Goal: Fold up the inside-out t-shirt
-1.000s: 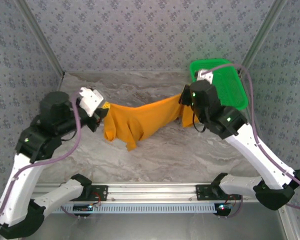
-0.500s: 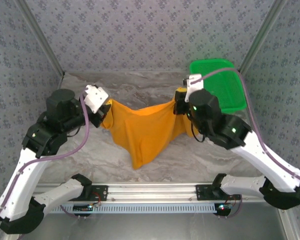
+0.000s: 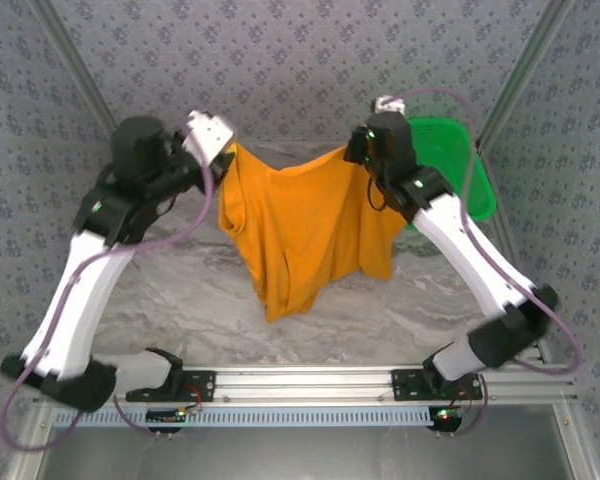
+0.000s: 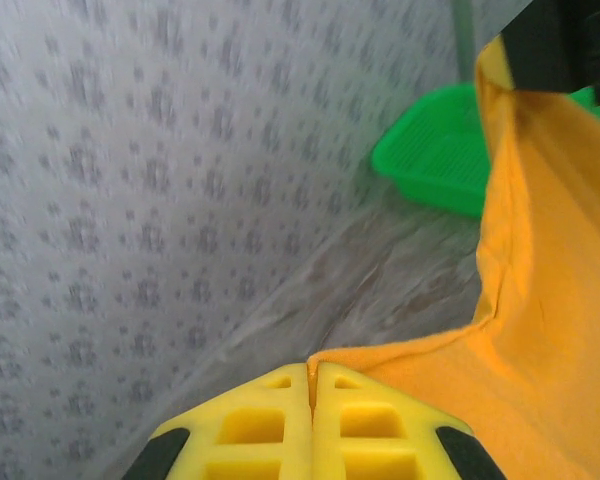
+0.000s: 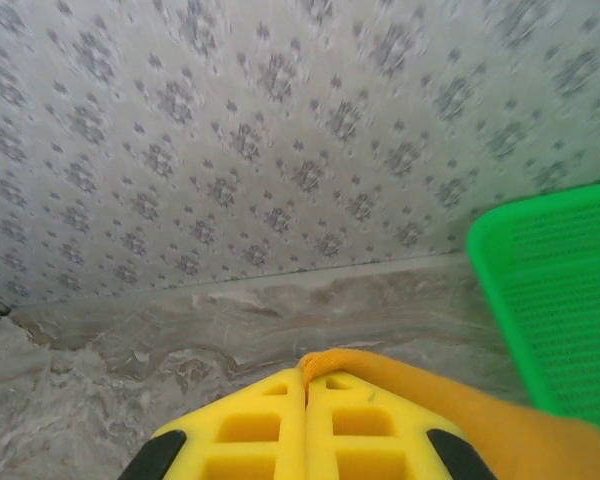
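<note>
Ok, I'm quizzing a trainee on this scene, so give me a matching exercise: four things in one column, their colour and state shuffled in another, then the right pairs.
1 t-shirt
2 basket
3 left fingers
4 table

a marbled grey, below the cloth
b yellow, shut on cloth
c green, far right corner
d orange, hanging between both arms

Pairs: 1-d, 2-c, 3-b, 4-a

T-shirt point(image 4: 540, 300) seemingly covers part of the basket point(image 4: 430, 150).
</note>
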### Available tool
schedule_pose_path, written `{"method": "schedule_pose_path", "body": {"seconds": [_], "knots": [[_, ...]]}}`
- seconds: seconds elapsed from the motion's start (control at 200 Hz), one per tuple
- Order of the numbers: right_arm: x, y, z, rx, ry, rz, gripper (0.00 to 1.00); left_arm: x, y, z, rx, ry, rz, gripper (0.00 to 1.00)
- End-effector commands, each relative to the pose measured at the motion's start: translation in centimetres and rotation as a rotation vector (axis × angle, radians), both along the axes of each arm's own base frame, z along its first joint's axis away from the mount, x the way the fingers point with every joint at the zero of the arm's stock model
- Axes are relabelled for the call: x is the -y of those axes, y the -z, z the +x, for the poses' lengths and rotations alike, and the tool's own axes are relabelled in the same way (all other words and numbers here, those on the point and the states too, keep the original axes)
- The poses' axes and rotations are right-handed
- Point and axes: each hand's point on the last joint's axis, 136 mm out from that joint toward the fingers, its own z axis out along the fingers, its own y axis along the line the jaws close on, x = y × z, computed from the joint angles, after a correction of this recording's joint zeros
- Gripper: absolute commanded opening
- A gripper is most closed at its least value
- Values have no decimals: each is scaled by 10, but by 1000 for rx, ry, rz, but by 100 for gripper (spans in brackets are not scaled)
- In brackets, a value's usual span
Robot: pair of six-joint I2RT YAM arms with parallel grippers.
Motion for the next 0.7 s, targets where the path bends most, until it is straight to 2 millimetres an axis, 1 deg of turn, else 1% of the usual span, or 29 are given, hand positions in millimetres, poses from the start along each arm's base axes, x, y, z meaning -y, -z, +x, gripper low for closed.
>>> {"method": "schedule_pose_path", "body": {"seconds": [0.0, 0.05, 0.105, 0.125, 0.195, 0.265, 0.32, 0.34, 0.355, 0.38, 0.405, 0.41, 0.43, 0.46, 0.475, 0.485, 0.495, 0.505, 0.515, 0.525, 0.53, 0.545, 0.57, 0.58, 0.585, 0.595, 0.615, 0.64, 0.695], "knots": [[-20, -55, 30, 127, -101, 154, 0, -8, -22, 40, 13, -57, -111, 0], [-21, -58, 45, 110, -108, 180, 0, -8, -26, 57, -13, -71, -154, 0], [-25, -67, 52, 88, -136, 195, 0, -6, -26, 70, -34, -80, -152, 0], [-27, -71, 53, 83, -143, 189, 0, -6, -35, 72, -25, -85, -157, 0], [-28, -89, 43, 86, -152, 166, 0, -9, -46, 75, -46, -118, -193, 0], [-31, -105, 21, 108, -173, 139, 0, -6, -64, 64, -75, -110, -301, 0], [-31, -118, -4, 140, -173, 106, 0, 2, -76, 47, -74, -79, -355, 0], [-32, -118, -12, 145, -171, 87, 0, 3, -81, 38, -58, -70, -358, 0], [-31, -122, -22, 159, -169, 77, 0, 7, -83, 33, -47, -61, -353, 0], [-30, -122, -32, 171, -158, 55, 0, 9, -89, 19, -16, -54, -340, 0], [-26, -129, -49, 201, -146, 44, 0, 10, -95, 7, 19, -54, -323, 0], [-26, -129, -49, 201, -146, 44, 0, 10, -95, 6, 24, -56, -318, 0], [-25, -131, -64, 221, -141, 35, 0, 13, -98, -4, 45, -44, -305, 0], [-23, -134, -78, 241, -135, 33, 0, 14, -105, -20, 88, -27, -286, 0], [-20, -137, -90, 256, -128, 36, 0, 14, -109, -28, 108, -16, -280, 0], [-21, -135, -91, 254, -126, 35, 0, 15, -111, -34, 120, -4, -274, 0], [-16, -138, -101, 265, -115, 46, 0, 16, -114, -40, 137, 12, -265, 0], [-14, -141, -105, 272, -113, 54, 0, 17, -117, -47, 153, 35, -257, 0], [-14, -139, -109, 270, -109, 59, 0, 19, -119, -55, 167, 63, -244, 0], [-8, -141, -118, 272, -97, 81, 0, 22, -120, -62, 179, 93, -228, 0], [-8, -141, -118, 272, -97, 81, 0, 23, -120, -66, 181, 110, -225, 0], [-1, -142, -129, 269, -85, 120, 0, 27, -121, -77, 196, 158, -200, 0], [5, -142, -139, 258, -78, 160, 0, 29, -124, -94, 210, 213, -182, 0], [9, -144, -146, 255, -76, 187, 0, 28, -125, -99, 206, 225, -177, 0], [9, -144, -146, 255, -76, 187, 0, 28, -126, -102, 207, 230, -177, 0], [12, -146, -155, 256, -82, 213, 0, 27, -129, -107, 213, 242, -179, 0], [14, -149, -162, 260, -86, 231, 0, 26, -132, -117, 217, 264, -177, 0], [17, -156, -176, 280, -99, 258, 0, 24, -138, -128, 234, 289, -178, 0], [23, -166, -194, 308, -102, 289, 0, 18, -150, -149, 281, 324, -196, 0]]}}
